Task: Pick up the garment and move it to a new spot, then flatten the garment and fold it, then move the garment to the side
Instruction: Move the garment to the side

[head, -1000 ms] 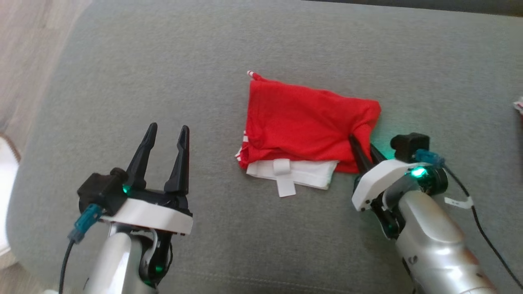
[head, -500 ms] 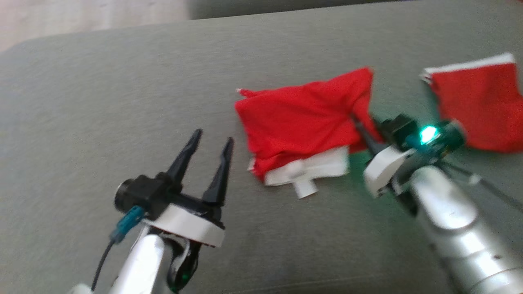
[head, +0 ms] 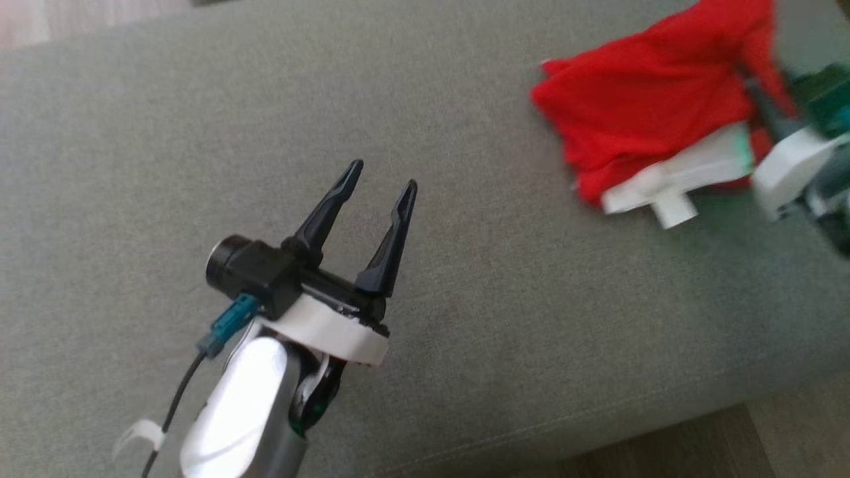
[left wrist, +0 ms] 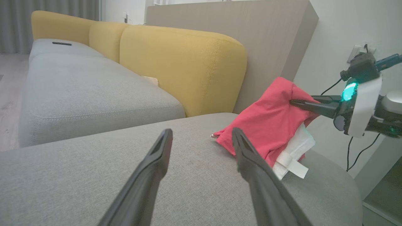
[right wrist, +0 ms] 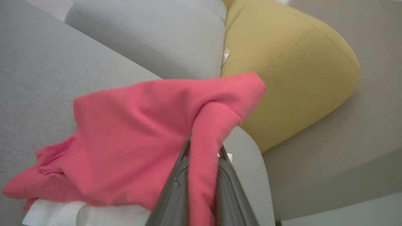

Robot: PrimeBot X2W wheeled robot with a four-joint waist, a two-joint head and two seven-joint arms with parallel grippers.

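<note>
Garment corner now raised by right hand, grey seat, yellow backrest

On the grey sofa seat, at the far right, lies a red garment with a white part. Its left end rests on the seat, and its right corner is lifted up. A small dark thing lies on another grey seat far away.
</note>
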